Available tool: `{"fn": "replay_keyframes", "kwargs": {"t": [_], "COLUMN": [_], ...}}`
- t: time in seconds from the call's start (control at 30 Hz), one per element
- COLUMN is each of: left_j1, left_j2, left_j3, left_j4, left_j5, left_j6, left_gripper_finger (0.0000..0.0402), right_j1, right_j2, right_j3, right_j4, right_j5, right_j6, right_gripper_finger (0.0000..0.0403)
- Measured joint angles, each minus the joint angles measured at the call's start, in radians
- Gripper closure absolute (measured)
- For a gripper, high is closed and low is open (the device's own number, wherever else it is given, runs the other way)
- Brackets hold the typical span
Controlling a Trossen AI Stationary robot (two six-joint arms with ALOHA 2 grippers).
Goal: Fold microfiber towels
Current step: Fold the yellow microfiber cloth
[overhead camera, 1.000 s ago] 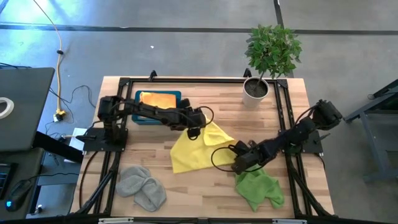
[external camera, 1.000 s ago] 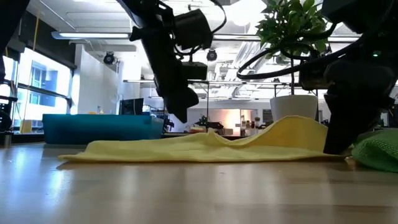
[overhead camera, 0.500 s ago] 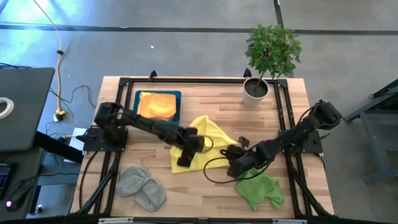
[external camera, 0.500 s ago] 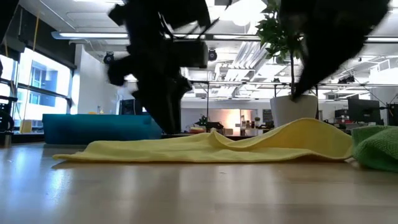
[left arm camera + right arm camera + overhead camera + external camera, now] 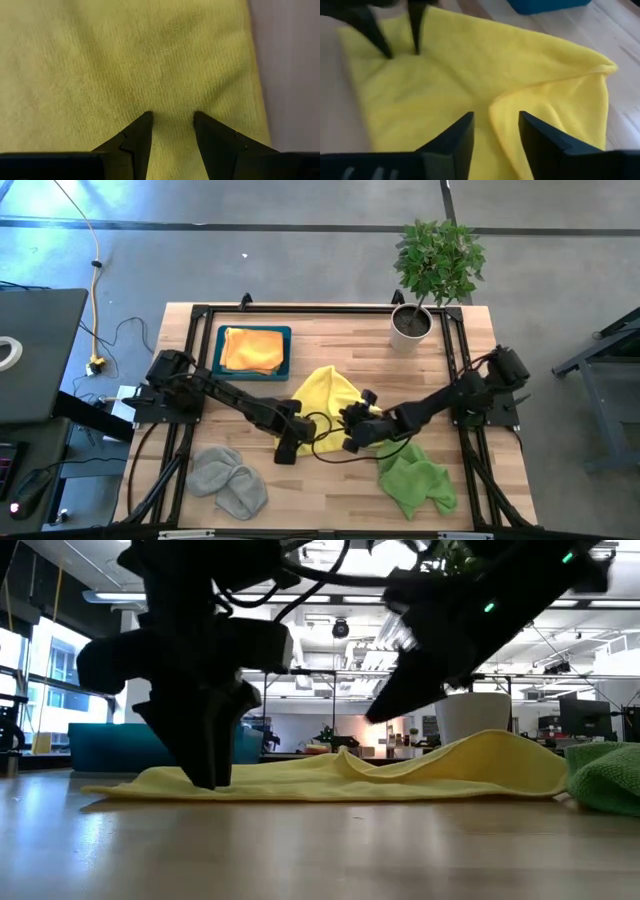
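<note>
High view: the yellow towel (image 5: 322, 395) lies half-folded at the middle of the surface (image 5: 330, 345), its long axis running from the lower left toward the upper right of the frame. The left gripper (image 5: 284, 447) sits at the towel's lower left edge; the right gripper (image 5: 352, 435) is at its lower right edge, so the cloth lies between the two and slightly above them in the frame. An orange towel (image 5: 251, 348) rests in the teal tray (image 5: 220, 368) at upper left, a grey towel (image 5: 228, 478) lies at lower left, a green towel (image 5: 416, 483) at lower right.

Low view: one arm is planted on the towel's left end while the other hangs above the raised middle fold; which is which I take from the high view.

Left wrist view: the left fingers (image 5: 140, 137) stand apart, tips pressed on flat yellow cloth, gripping nothing, with the towel's edge just off to one side.

Right wrist view: the right fingers (image 5: 455, 137) are parted around nothing, and the doubled-over flap's corner lies just ahead between them, so this arm seems nearer to the next pinch
</note>
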Motion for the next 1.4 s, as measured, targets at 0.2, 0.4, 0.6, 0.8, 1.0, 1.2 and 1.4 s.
{"fn": "replay_keyframes", "kwargs": {"t": [0.2, 0.4, 0.6, 0.8, 1.0, 1.2, 1.4], "left_j1": [-0.012, -0.012, -0.012, -0.012, -0.012, -0.012, -0.012], "left_j2": [-0.004, -0.001, 0.000, 0.001, 0.002, 0.003, 0.003], "left_j3": [-0.023, -0.025, -0.026, -0.026, -0.026, -0.027, -0.027], "left_j4": [0.025, 0.047, 0.050, 0.050, 0.050, 0.051, 0.052], "left_j5": [-0.023, -0.023, -0.022, -0.022, -0.022, -0.022, -0.021], "left_j6": [-0.043, -0.035, -0.033, -0.031, -0.025, -0.025, -0.025], "left_gripper_finger": [0.0264, 0.0264, 0.0264, 0.0264, 0.0264, 0.0264, 0.0264], "right_j1": [-0.051, -0.077, -0.079, -0.083, -0.083, -0.083, -0.131], "right_j2": [0.099, 0.181, 0.184, 0.184, 0.157, 0.013, -0.135], "right_j3": [0.000, 0.001, 0.001, 0.001, 0.001, 0.001, 0.001], "right_j4": [0.111, 0.209, 0.209, 0.209, 0.125, -0.207, -0.591], "right_j5": [-0.024, -0.063, 0.037, 0.039, 0.019, 0.157, 0.255], "right_j6": [0.018, 0.028, 0.028, 0.027, 0.027, 0.042, 0.171], "right_gripper_finger": [0.0227, 0.0237, 0.0265, 0.0361, 0.0387, 0.0397, 0.0401]}}
